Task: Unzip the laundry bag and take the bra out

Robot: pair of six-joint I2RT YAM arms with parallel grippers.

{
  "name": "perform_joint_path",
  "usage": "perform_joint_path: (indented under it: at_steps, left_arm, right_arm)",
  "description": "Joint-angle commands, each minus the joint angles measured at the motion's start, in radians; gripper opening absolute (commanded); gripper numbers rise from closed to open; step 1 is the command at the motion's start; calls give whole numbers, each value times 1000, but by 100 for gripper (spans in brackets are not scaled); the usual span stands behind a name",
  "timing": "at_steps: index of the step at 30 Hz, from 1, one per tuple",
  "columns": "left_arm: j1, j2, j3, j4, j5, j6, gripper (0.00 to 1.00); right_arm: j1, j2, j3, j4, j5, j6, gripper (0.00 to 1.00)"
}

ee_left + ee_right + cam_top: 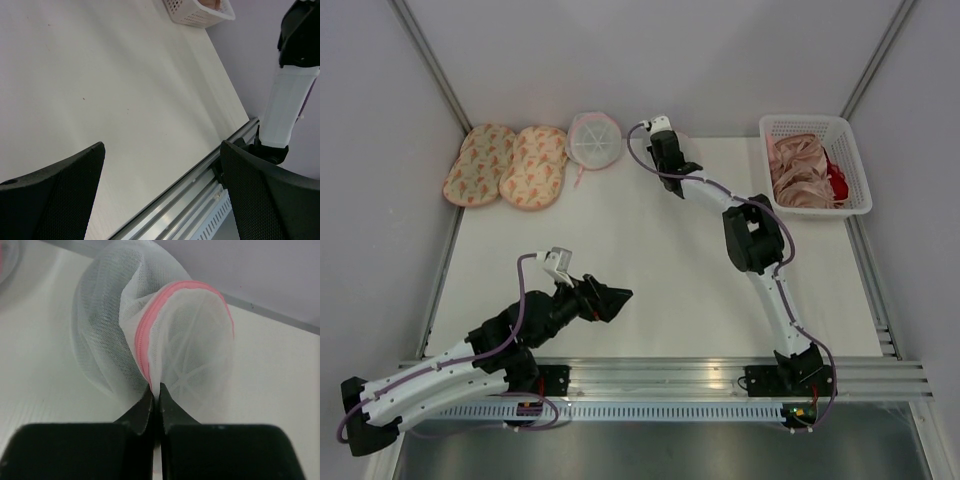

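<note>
White table (650, 270) carries every item. At the far left corner, two peach floral-print padded pieces (480, 165) lie flat, side by side and touching. Just right of them, at the far edge, lies a round ribbed pouch (593, 140) of mesh with white spokes and a pink rim. Nearer the front rail (660, 375), the left fingers (617, 298) hang above bare table, spread wide apart and gripping nothing. The left wrist view shows only table surface and the metal front rail in the gap. Right of the ribbed pouch, the right arm (755, 245) reaches to the far edge of the table. The right fingers (151, 402) are closed tight on the laundry bag (190, 340), pinching the mesh at the lower end of the pink zip edging (142, 340). Whether the zip pull itself is caught in that grip cannot be determined. The laundry bag rests on the table close to the back wall (260, 270), directly ahead of the right fingers. It is crumpled into two lobes, a loose fold of mesh on the left and a domed panel with faint ribs on the right, with the pink edging arching between them. In the overhead view the bag cannot be picked out at the right wrist, and its contents cannot be made out. At the far right corner stands a white perforated basket (807, 121) holding beige-pink satin garments (798, 170) and a red item (837, 182).
</note>
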Motion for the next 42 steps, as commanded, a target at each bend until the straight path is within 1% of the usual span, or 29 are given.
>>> perform_joint_path:
  at_steps: [1,2,3,5,6,7,9,10,11,12,13,14,16,17,18,19,21,23,24,25,27,28,29,31,32,33,36,40,42]
  left_arm:
    - [3,7,-1,24,-11,-14,100]
    - [3,13,2,27,-14,-3,100]
    - [3,19,8,27,-16,0,100]
    - [3,22,16,27,-28,17,99]
    - [3,22,28,12,-40,17,100]
    - [3,24,36,-6,-59,15,100]
    - [3,29,65,-57,-111,23,100]
    - [3,44,74,-68,-122,31,100]
    - [5,51,82,-76,-132,49,100]
    - [5,64,96,-82,-130,57,100]
    - [5,81,102,-82,-130,63,100]
    - [5,107,108,-82,-125,70,100]
    - [3,139,116,-61,-113,81,100]
    - [3,165,116,-48,-94,92,100]
    - [3,176,111,-28,-78,100,100]
    - [3,185,104,45,-55,109,100]
    - [3,228,91,113,13,130,100]
    - [3,277,105,154,32,129,100]
    - [3,336,132,154,33,130,100]
    - [1,363,145,151,33,132,100]
    - [-11,435,174,151,-7,132,100]
    - [-15,458,182,150,-7,132,100]
    - [-20,484,191,145,-42,132,100]
    - [-35,550,226,80,-86,114,100]
    - [-40,570,241,55,-132,80,100]
    - [-51,585,263,6,-152,61,100]
    - [-71,633,274,-55,-229,-24,100]
    - [-92,682,294,-128,-358,-113,96]
    - [-97,714,304,-145,-390,-130,93]
  right_arm:
    - [-2,-224,-85,-86,-101,107,0]
    - [-2,-252,-103,-161,-132,118,1]
    - [-2,-312,-156,-193,-219,118,1]
    - [4,-383,-238,-261,-252,153,0]
    - [18,-424,-296,-261,-265,156,0]
    - [28,-508,-414,-263,-289,180,0]
    - [44,-588,-515,-264,-324,237,0]
    - [50,-658,-596,-263,-361,281,0]
    - [49,-689,-631,-261,-427,350,0]
    - [55,-743,-660,-264,-446,384,1]
    - [61,-763,-695,-276,-487,410,0]
    - [68,-780,-705,-311,-513,444,1]
    - [128,-812,-711,-359,-507,438,0]
    - [154,-820,-711,-412,-492,449,0]
    - [182,-826,-718,-424,-483,458,0]
    - [224,-844,-740,-428,-484,467,0]
    - [275,-854,-754,-450,-464,515,0]
    - [298,-855,-771,-442,-460,544,0]
    - [318,-854,-783,-431,-456,591,0]
    - [329,-852,-784,-419,-456,605,1]
    - [358,-851,-800,-380,-408,671,1]
    - [369,-851,-806,-379,-407,684,1]
    - [377,-851,-807,-363,-403,696,0]
    - [391,-854,-820,-338,-397,720,0]
    - [391,-857,-823,-335,-403,727,0]
    - [389,-865,-823,-332,-406,730,0]
    - [391,-880,-826,-309,-421,728,0]
    - [389,-894,-833,-283,-447,722,0]
    - [389,-898,-838,-276,-502,721,0]
